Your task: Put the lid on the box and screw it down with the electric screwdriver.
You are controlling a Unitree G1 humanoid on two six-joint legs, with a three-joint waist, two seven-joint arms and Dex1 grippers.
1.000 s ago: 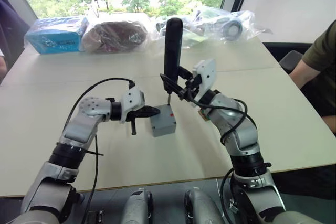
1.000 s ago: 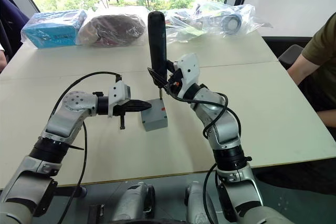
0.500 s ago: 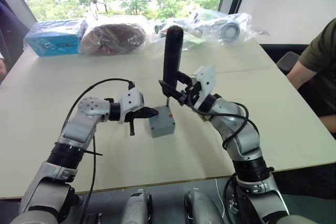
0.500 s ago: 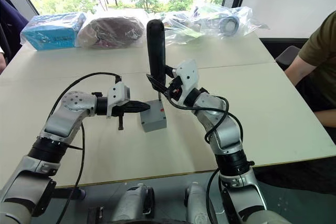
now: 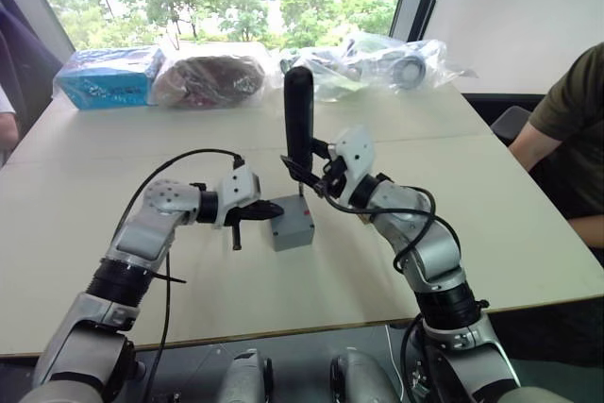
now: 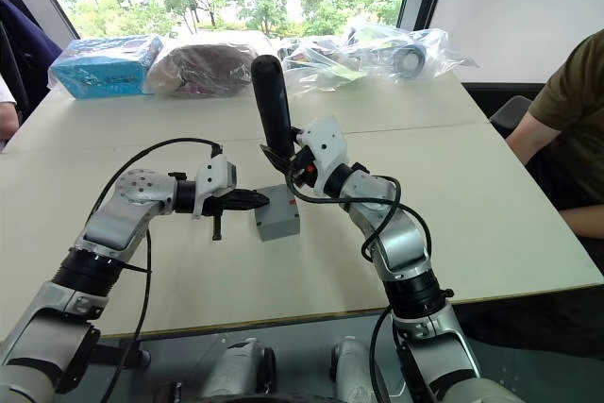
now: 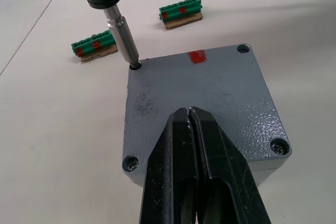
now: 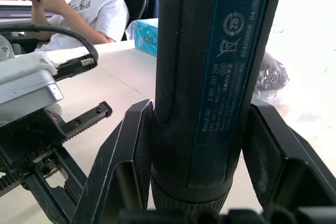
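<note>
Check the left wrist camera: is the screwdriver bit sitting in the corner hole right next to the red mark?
No. The electric screwdriver has its bit in the lid's far corner hole, away from the red mark.

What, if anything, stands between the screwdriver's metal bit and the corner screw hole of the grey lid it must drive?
Nothing visible does. The thin metal bit of the long black pen-shaped electric screwdriver already sits in a corner hole of the flat square grey metal lid. The left hand, fingers shut, rests on the lid away from that corner.
</note>
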